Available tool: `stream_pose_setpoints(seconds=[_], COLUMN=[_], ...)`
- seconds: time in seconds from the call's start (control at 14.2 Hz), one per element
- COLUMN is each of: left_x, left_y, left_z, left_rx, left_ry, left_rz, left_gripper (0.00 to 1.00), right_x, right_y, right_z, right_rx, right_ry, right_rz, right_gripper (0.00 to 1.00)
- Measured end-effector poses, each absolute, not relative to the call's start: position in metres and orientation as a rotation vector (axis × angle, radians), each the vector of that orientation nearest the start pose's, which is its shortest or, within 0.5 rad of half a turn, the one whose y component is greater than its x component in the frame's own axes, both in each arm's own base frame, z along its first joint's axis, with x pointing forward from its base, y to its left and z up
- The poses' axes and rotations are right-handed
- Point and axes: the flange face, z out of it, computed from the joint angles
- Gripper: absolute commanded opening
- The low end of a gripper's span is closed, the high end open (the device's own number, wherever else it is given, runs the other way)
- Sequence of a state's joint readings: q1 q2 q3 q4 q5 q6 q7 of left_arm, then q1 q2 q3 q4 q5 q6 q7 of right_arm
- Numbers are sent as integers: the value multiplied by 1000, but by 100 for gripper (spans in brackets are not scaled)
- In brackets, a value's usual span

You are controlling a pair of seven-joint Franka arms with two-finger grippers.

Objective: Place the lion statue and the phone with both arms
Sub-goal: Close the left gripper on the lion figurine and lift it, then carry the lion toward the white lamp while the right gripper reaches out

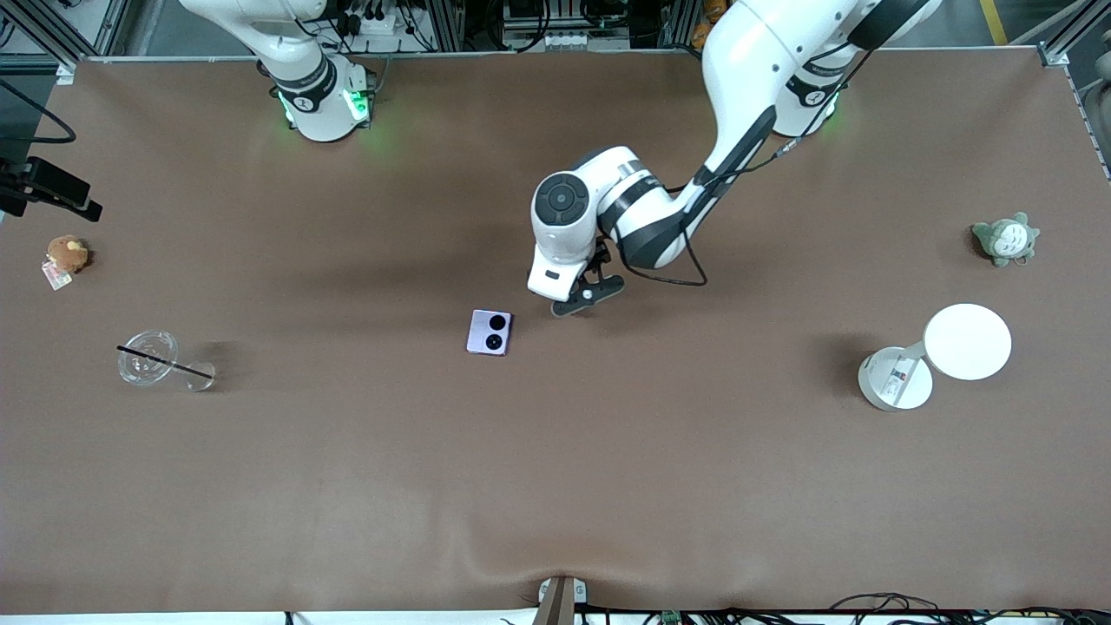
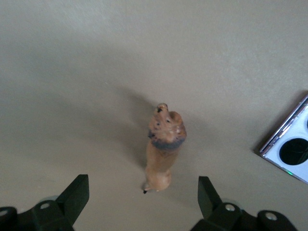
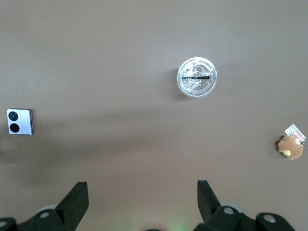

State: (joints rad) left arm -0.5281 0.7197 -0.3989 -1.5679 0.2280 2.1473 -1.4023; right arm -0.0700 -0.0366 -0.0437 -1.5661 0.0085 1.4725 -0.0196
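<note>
no legible text, brand or number anywhere. small printed label on the flat white round base (image 1: 895, 378) and tag on the round brown plush toy (image 1: 66, 254): unreadable.

The left arm reaches from its base down to the table's middle, wrist bent downward, its black 2-finger left gripper (image 2: 143, 195) low over the tabletop with fingers (image 2: 77, 195) spread wide, holding nothing. The right arm waits upright at its base; its right gripper (image 3: 143, 197) hangs high, fingers likewise apart and empty.
</note>
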Motion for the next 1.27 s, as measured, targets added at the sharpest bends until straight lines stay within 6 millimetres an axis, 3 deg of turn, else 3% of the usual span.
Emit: stream_pose_setpoints(seconds=[0.21,0.35,0.49,0.7,0.99,1.13,1.27], left_x=[446,447,453,460,480,502,534], left_y=[-528,-528,-527,-522,-510,-493,-462], left_z=[217,209,205,201,205,211,221], left_rx=[-3014,-3011,-3032,-3029,-3028,-3036,-3044], left_ry=[-653,-653,-655,-642,-579,-535,-489], left_rz=[140,127,90,47,-54,-84,-99], left_gripper=[89,78,52,0,0,0,0], right_x=[528,528,529,527,523,524,528], right_y=[-61,-60,-59,-61,-63,-61,-53], right_z=[637,636,634,632,634,631,624], right_rx=[-3122,-3121,-3121,-3118,-3115,-3115,-3114], right_ry=[149,145,144,148,153,146,120], right_rz=[103,115,121,160,191,203,226], right_gripper=[100,100,100,100,100,100,100])
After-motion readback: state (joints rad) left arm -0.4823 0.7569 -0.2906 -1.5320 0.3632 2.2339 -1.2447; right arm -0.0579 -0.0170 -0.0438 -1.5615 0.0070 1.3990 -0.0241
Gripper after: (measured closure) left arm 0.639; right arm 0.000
